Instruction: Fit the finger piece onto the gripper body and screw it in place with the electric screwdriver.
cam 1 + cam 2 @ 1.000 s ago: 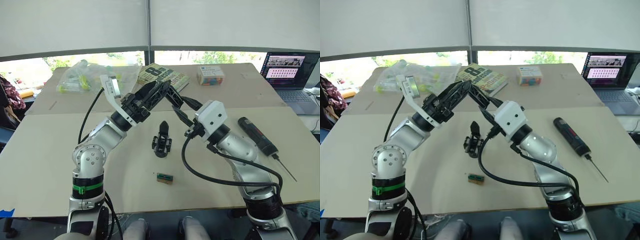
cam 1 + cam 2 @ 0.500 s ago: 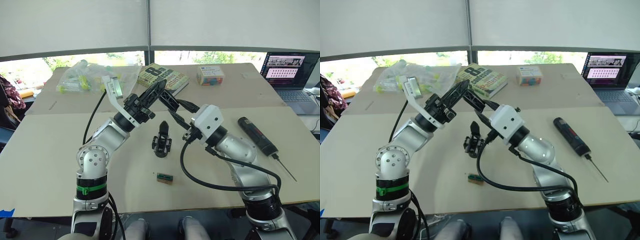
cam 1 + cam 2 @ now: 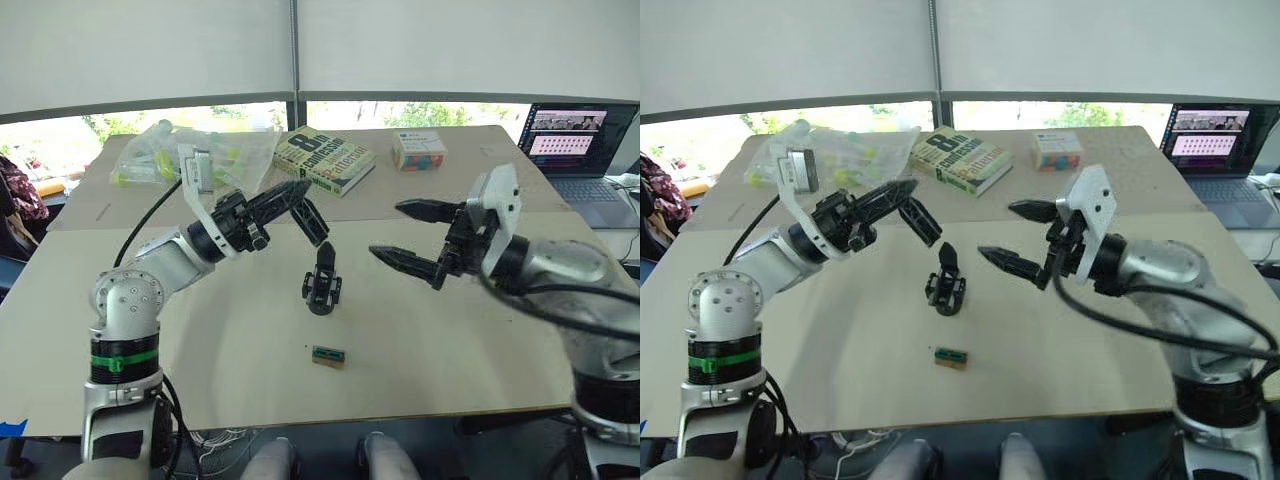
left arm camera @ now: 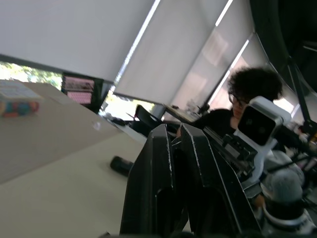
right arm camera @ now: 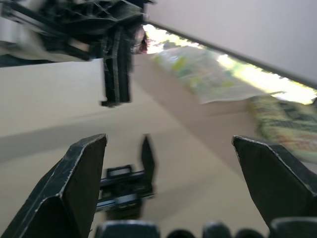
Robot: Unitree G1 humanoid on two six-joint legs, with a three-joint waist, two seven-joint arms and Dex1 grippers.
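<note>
From the head views, your left gripper (image 3: 300, 205) hangs clenched above the body (image 3: 322, 284) holding the finger piece (image 3: 315, 228) — lower it straight. In the right wrist view, the right gripper (image 5: 173, 168) gapes empty — brace the body first.

An office or robotics lab: a wide beige surface (image 3: 150, 330) stands before windows with white roller blinds (image 3: 150, 50), beside an open laptop (image 3: 585, 165), carrying a book (image 3: 325, 160) and bagged parts (image 3: 170, 155). A person (image 4: 233, 116) sits among desks behind.
</note>
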